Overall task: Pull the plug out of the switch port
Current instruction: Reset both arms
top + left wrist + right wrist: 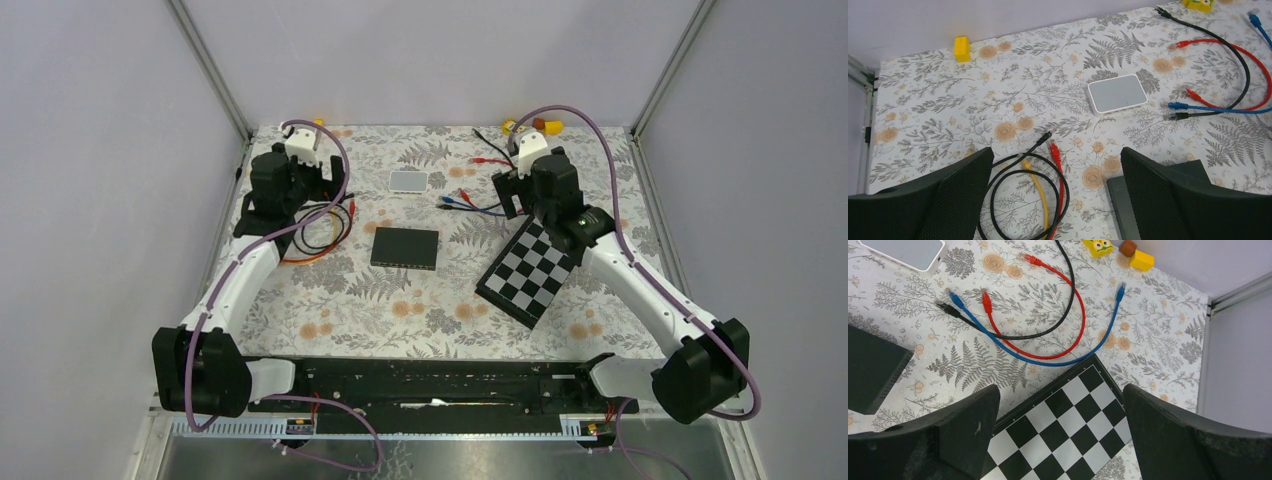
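Observation:
The black switch (405, 247) lies flat at the table's middle; its corner shows in the left wrist view (1120, 205) and in the right wrist view (870, 370). No cable shows plugged into it in any view; its port face is visible along its front edge. My left gripper (290, 185) (1057, 165) is open and empty, above a loose coil of black (998, 200), yellow (1038, 190) and red (1060, 175) cables left of the switch. My right gripper (525, 190) (1060, 390) is open and empty, above the checkerboard (1068, 430).
A small white box (407, 181) (1117, 93) lies behind the switch. Loose red (1048, 352), blue (1068, 360) and black (1048, 330) cables lie right of the box. The checkerboard (530, 272) sits right of the switch. Yellow blocks (545, 126) lie at the far edge.

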You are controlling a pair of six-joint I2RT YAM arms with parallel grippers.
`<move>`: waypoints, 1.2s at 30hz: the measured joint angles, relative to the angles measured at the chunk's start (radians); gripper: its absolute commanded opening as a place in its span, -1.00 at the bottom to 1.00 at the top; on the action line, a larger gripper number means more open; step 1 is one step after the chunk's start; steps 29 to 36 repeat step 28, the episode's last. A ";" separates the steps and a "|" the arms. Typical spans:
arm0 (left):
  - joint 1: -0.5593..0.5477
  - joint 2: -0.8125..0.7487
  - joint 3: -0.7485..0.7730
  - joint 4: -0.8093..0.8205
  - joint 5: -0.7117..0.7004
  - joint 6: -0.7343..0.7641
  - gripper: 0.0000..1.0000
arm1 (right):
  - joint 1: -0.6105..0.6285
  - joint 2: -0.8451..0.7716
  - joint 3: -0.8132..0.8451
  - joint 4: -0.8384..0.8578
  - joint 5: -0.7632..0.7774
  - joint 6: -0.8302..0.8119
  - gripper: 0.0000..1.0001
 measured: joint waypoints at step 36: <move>0.048 -0.021 -0.017 -0.012 0.046 -0.007 0.97 | -0.009 -0.032 -0.132 0.136 -0.020 -0.009 0.99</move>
